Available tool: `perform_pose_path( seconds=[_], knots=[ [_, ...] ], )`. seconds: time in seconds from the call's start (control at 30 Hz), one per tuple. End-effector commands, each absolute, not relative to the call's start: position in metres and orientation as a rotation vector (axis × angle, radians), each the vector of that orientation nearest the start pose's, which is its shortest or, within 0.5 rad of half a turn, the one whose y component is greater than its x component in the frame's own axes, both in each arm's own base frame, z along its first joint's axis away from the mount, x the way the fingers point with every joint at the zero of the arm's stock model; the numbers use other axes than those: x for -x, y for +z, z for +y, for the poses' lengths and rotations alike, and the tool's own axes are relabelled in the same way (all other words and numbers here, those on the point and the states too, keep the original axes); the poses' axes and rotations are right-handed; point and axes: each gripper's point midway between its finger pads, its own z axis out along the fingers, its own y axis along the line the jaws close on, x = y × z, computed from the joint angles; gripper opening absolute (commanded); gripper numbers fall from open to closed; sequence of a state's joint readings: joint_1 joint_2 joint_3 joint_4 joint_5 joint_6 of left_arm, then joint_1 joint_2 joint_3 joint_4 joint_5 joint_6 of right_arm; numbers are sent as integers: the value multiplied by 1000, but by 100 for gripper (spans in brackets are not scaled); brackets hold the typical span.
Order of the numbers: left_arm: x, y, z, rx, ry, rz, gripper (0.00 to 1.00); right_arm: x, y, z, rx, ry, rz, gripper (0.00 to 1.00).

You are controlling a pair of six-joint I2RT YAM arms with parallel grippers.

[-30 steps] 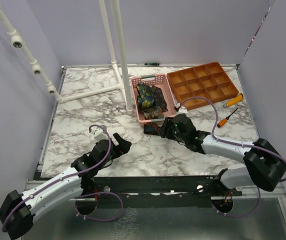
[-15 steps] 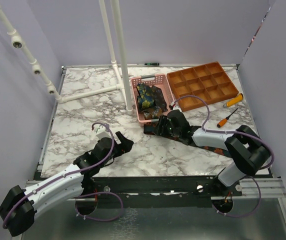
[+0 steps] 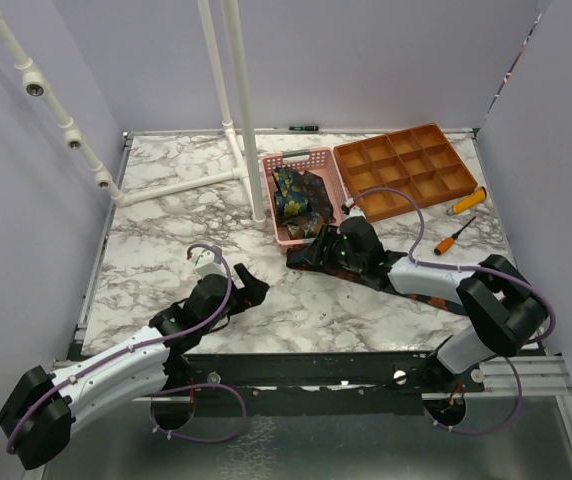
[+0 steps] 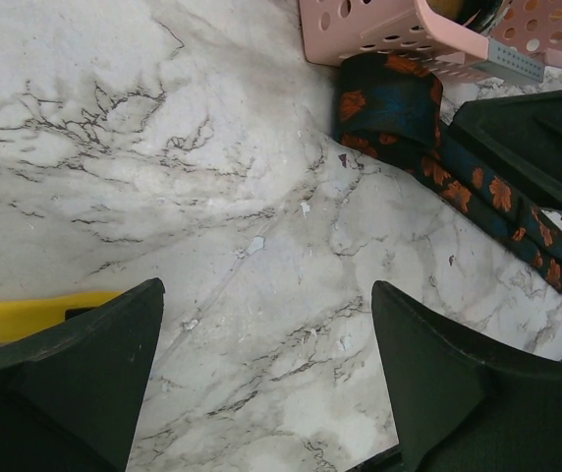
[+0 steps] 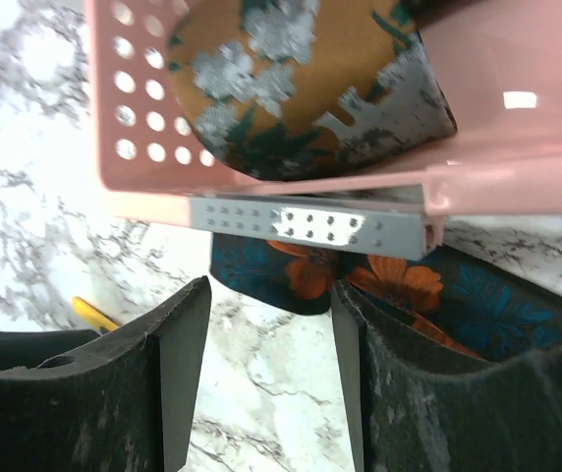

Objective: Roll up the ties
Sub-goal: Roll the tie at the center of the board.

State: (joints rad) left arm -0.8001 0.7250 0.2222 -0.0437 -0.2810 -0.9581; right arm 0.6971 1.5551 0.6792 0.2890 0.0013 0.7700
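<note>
Fabric in dark navy with orange flowers, the flowered tie (image 4: 409,118) lies on the worktop (image 3: 166,220). One end sits against the near wall of the pink basket (image 3: 296,160). The rest trails away from the basket toward the right arm's side. More ties (image 3: 296,195) lie bunched inside the basket, not rolled.

Change over the last second:
- The right arm has folded its elbow inward and carried the right pincer (image 5: 271,295) closer to the near wall of the basket.
- Its jaws have spread a little. I read it as released: the jaws stand apart, bare marble shows in the gap, one finger lies over the tie, and nothing is clamped.
- The left pincer (image 4: 266,290) has barely shifted. It is released, jaws wide, over bare worktop to the near left of the basket and apart from the tie.

Meaning for the task, as I judge it:
- The right pincer is lining up on the tie end nearest the basket, where a roll has started.
- A first turn of the roll already exists, so this tie is at its first step.
- The basket wall stands just beside the fingertips, so a closing move risks catching the rim instead of the cloth.
</note>
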Motion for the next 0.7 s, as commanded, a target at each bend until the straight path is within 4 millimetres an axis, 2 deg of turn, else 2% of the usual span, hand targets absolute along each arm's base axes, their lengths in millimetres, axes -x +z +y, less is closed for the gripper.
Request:
perform_pose_path(
  seconds=[0.0, 0.1, 0.33, 0.43, 0.53, 0.67],
  knots=[
    [-203, 81, -188, 326, -778, 2132, 87, -305, 79, 286, -94, 843, 2235, 57],
    [-203, 78, -189, 319, -770, 2149, 87, -313, 69, 289, -92, 822, 2263, 57],
    [-203, 75, -191, 314, -765, 2166, 87, -318, 42, 289, -117, 796, 2326, 54],
    [-202, 72, -190, 317, -758, 2173, 87, -318, 35, 289, -157, 834, 2344, 49],
    [-204, 75, -192, 314, -769, 2160, 87, -313, 28, 294, -169, 885, 2368, 41],
    [-206, 77, -193, 310, -766, 2154, 87, -301, 19, 297, -200, 946, 2408, 38]
  ],
)
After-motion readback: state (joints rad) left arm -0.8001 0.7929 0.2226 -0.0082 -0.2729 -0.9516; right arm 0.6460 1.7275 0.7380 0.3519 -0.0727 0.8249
